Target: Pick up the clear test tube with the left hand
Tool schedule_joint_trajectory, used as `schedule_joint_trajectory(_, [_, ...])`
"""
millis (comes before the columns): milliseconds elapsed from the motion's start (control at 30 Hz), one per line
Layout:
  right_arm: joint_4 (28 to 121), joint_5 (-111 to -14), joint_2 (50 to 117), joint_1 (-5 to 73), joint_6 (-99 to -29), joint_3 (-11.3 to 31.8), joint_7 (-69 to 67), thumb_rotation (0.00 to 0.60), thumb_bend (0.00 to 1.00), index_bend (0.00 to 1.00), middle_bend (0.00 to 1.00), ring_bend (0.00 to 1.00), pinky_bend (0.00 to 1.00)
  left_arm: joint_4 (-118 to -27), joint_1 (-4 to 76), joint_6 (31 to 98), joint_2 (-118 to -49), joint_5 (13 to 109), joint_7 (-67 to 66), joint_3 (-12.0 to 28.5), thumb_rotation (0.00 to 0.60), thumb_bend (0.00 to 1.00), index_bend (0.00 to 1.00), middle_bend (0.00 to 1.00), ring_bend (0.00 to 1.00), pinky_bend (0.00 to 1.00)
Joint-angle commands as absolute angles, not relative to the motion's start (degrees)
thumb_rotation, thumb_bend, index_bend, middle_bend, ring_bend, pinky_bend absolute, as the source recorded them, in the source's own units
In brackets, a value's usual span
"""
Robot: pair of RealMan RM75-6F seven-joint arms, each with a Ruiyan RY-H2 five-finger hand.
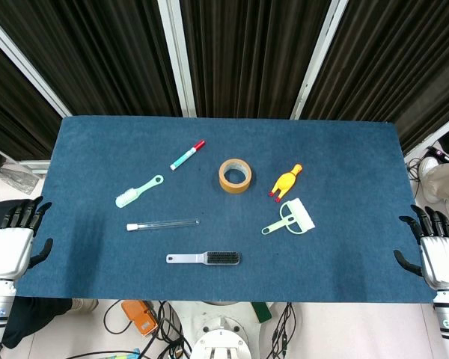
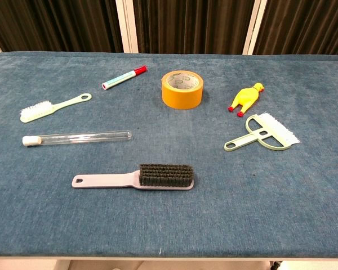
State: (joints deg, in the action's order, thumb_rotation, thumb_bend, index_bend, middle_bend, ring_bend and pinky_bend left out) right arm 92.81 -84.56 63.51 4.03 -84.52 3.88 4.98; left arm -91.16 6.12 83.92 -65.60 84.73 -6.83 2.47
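Clear glass-look test tube (image 1: 162, 223) lies flat on the blue cloth of the desk (image 1: 344, 269), left of centre, long axis running left-right with a slight tilt: white cap end toward your left hand's side, rounded closed end toward the middle. I can't make out anything inside it. It sits between the mint brush (image 1: 138, 191) behind it and the grey brush with black bristles (image 1: 203, 258) in front, touching neither. Your left hand (image 1: 11, 243) is off the desk's left edge, well apart from the tube, fingers (image 1: 26, 213) spread and holding nothing. Right hand (image 1: 439, 253) is at the right edge, fingers apart too, nothing held. Neither hand shows in the chest view. Further back: marker with red cap (image 1: 187, 155), roll of tan tape (image 1: 235, 175) lying flat, hollow core up. Right of the tape: yellow rubber chicken (image 1: 286, 180), and just in front of it a pale green hand brush with white bristles (image 1: 290, 218).
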Motion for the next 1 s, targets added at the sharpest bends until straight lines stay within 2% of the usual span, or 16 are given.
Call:
schedule_joint_trajectory(33, [92.9,-84.5,63.4,4.0,-84.6,3.9,5.0,0.6,0.36,0.29,0.15,0.11,0.12,-91.1,6.1,84.0,-65.6,84.8,-6.7,2.4,0.6,0.39,0.11,0.04,0.0,0.1])
schedule_joint_trajectory(400, [93.4,-84.0,63.4,4.0,-84.2,3.9,5.0,0.6,0.36,0.29,0.15,0.11,0.12,-91.0,6.2,83.7,-65.9,84.6,-6.8,2.4,0.6,0.39,0.11,0.04,0.0,0.1])
schedule_joint_trajectory(533, [93.7,-83.7,63.3,3.8,-84.2,3.9,4.6,0.6,0.36,0.29,0.15,0.11,0.12,-91.8,6.7,82.2,-67.5,84.7,-6.1,2.0,0.6,0.3,0.11,0.04,0.0,0.1])
schedule_joint_trajectory(667, [94.1,-83.5,63.2,4.0,-83.6,3.9,4.6,0.6,0.36,0.29,0.15,0.11,0.12,-92.9,9.6,76.1,-68.8,85.5,-2.9,0.7,0.6,0.28,0.11,0.04,0.0,0.1])
schedule_joint_trajectory(1000, [94.6,-82.7,62.6,4.5,-81.8,3.7,5.3,0.6,0.36,0.29,0.15,0.11,0.11,-98.7,18.8,63.5,-73.1,77.1,-14.0,4.9,0.6,0.27,0.14,0.04,0.0,0.1])
